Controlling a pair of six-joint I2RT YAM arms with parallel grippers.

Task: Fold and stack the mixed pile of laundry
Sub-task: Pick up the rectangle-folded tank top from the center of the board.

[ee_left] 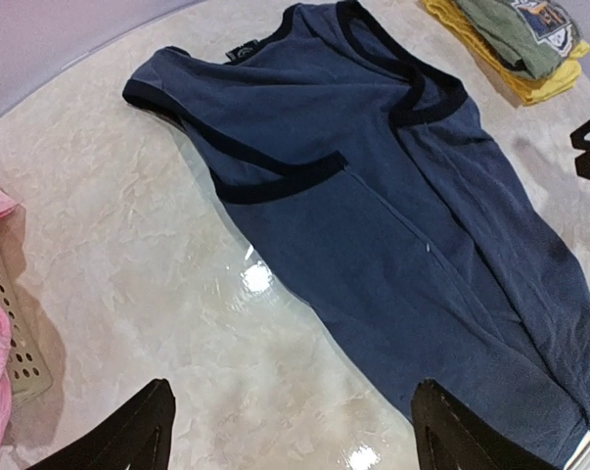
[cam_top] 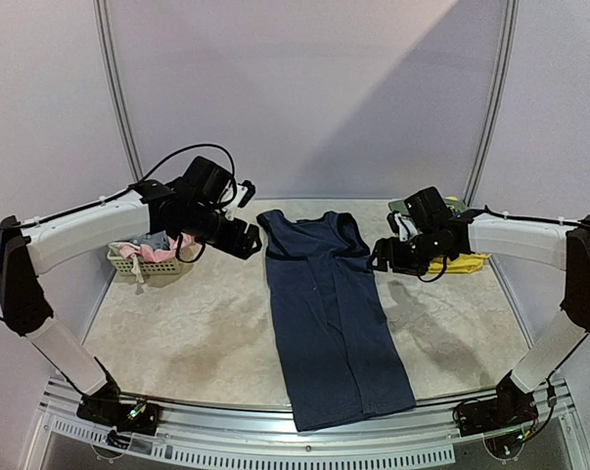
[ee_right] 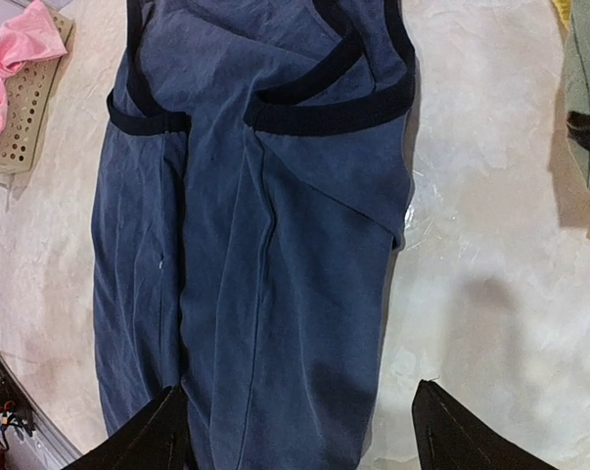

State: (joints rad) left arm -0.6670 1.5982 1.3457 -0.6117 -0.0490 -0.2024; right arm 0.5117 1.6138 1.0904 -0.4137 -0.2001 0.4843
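Long navy sleeveless cloth dress (cam_top: 329,323) lies flat on pale tabletop (cam_top: 177,333), evidently spread for folding; both jaws flank its shoulders, wide and empty.

Navy dress (cam_top: 326,313), pink cloth (ee_right: 19,51)

From above, the left arm (cam_top: 89,223) hid much of the basket (cam_top: 128,264) at the left edge of the bench (cam_top: 206,333), and the right arm (cam_top: 515,238) covered most of the folded stack (cam_top: 468,262) in the far right corner. The right wrist picture cut off the navy dress (ee_right: 265,245) at neckline and hem. The print on the stack's green piece (ee_left: 515,29) was too small to read.
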